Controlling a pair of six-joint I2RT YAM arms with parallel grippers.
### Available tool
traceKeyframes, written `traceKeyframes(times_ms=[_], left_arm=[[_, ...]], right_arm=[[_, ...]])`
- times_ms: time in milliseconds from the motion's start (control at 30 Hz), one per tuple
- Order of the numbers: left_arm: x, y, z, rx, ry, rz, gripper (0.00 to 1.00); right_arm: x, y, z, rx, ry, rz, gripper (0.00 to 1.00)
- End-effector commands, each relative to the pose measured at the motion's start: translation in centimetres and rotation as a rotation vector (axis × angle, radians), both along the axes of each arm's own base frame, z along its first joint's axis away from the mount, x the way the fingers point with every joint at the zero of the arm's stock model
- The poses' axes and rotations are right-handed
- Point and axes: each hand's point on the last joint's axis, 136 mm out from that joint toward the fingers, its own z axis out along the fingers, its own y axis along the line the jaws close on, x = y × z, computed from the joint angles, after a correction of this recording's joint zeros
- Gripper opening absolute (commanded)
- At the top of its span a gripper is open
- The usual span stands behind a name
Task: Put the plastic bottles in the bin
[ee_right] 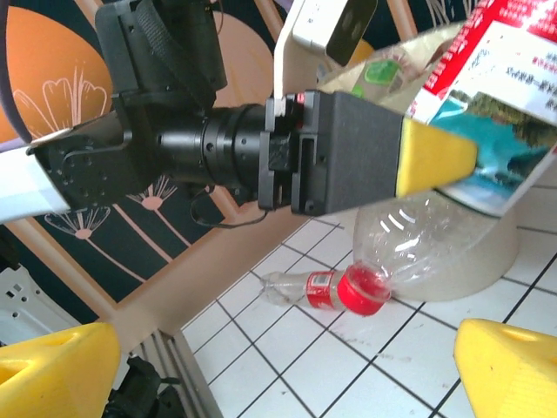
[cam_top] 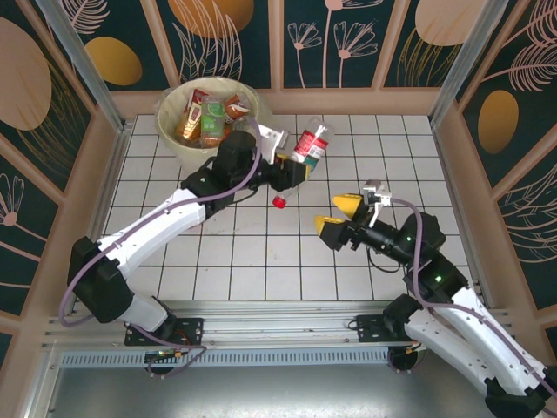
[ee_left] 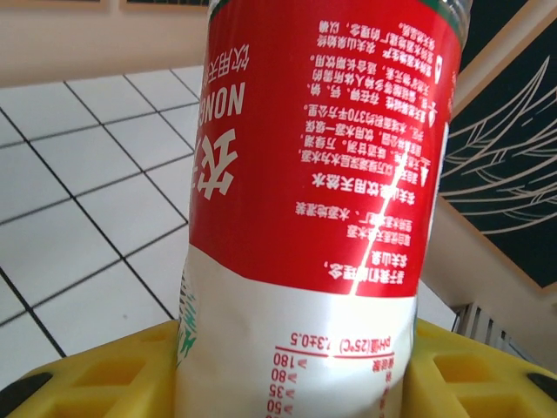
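Observation:
My left gripper (cam_top: 291,171) is shut on a plastic bottle (cam_top: 312,143) with a red and white label. It holds the bottle tilted above the table, red cap (cam_top: 279,201) pointing down, just right of the bin (cam_top: 171,131). In the left wrist view the label (ee_left: 322,174) stands between the yellow fingers (ee_left: 96,379). The cream bin holds several bottles (cam_top: 209,113). My right gripper (cam_top: 339,218) is open and empty, right of centre. Its wrist view shows the held bottle's cap (ee_right: 364,290) and a second small bottle (ee_right: 300,287) lying on the tiles beyond it.
Wooden walls (cam_top: 113,148) enclose the white tiled table (cam_top: 261,252) on three sides. The left arm (cam_top: 165,222) stretches diagonally from the near left to the middle. The right arm's base (cam_top: 435,305) sits at the near right.

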Motion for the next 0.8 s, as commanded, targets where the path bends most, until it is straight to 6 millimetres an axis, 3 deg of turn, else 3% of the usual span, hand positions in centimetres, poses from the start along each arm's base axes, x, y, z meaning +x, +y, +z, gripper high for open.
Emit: traceKeyframes(times_ms=[0,200,333,467,600,767], left_arm=[[1.6,-0.3,1.2,0.043,-0.029,0.017,0.49],[5.9,1.5,5.8,0.023,-0.088,0.097,0.49],[8.6,4.9,9.5,0.021,-0.156,0.213,0.48],[11.0,9.3,11.8,0.072,-0.222,0.392,0.49],[12.6,13.8,12.3,0.176,-0.277,0.556,0.50],[14.6,19.1,10.7,0.272,-0.258,0.684,0.51]], right_arm=[[-0.2,-1.2,2.2,0.024,-0.057,-0.053,0.99],[-0.3,-2.0,2.9,0.039,-0.065,-0.091,0.99],[-0.2,-2.3,2.5,0.034,-0.063,-0.111,0.99],[0.1,-2.3,2.3,0.021,-0.065,-0.118,0.99],[0.4,-2.0,2.0,0.004,-0.057,-0.116,0.99],[0.7,-1.7,1.7,-0.001,-0.047,-0.114,0.99]])
